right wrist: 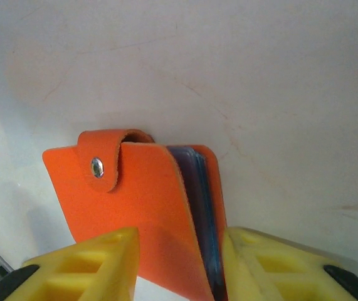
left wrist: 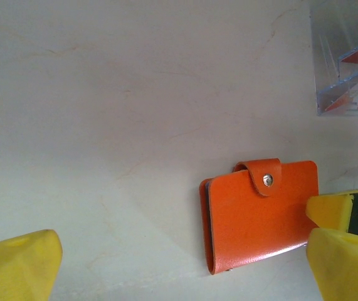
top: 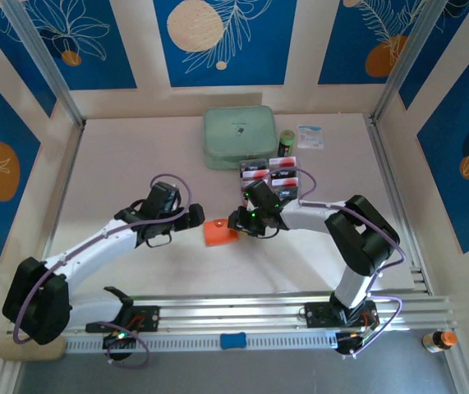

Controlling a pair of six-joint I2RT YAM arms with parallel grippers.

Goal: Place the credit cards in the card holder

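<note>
Leather-look covers on the card holder strike us as light, thin and bendy, with slick clear sleeves between them, so we judge a firm pinch across both covers, away from the snap tab, to be the safest hold. It sits mid-table between the two claws with the tab fastened, while the credit cards wait in the clear tray farther back. The left claw is spread wide just beside it; the right claw has its fingers flanking the covers, and we cannot tell whether they pinch yet.
</note>
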